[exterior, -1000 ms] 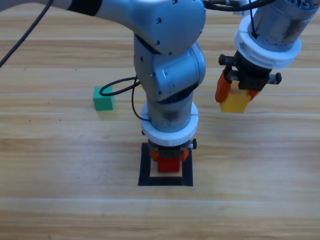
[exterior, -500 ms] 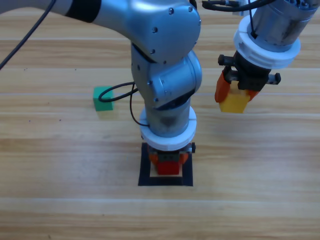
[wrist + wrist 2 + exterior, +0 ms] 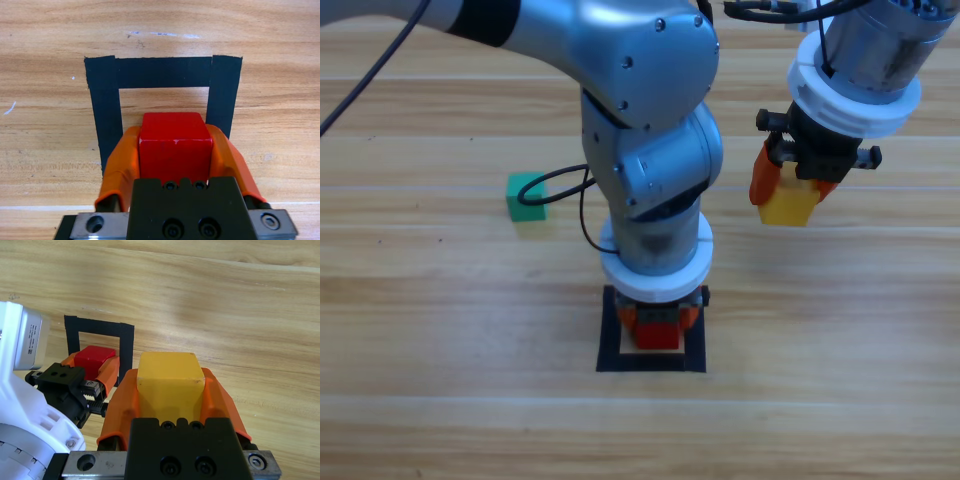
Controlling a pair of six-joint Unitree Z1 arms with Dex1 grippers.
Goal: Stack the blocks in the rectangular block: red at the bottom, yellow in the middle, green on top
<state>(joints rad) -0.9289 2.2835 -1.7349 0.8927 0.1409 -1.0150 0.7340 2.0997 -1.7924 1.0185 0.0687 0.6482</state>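
right now the red cube (image 3: 174, 145) sits clamped between the left gripper (image 3: 174, 167)'s orange jaws, low inside the black tape square (image 3: 162, 72), its hollow wood centre just ahead of it in the left wrist view. placing the bottom block looks like the step in hand; next the jaws need to let go and lift clear. the right gripper (image 3: 798, 190) waits well off to the right, grasping the yellow cube (image 3: 789, 204) above the table. the green cube (image 3: 526, 197) lies alone at left, untouched.
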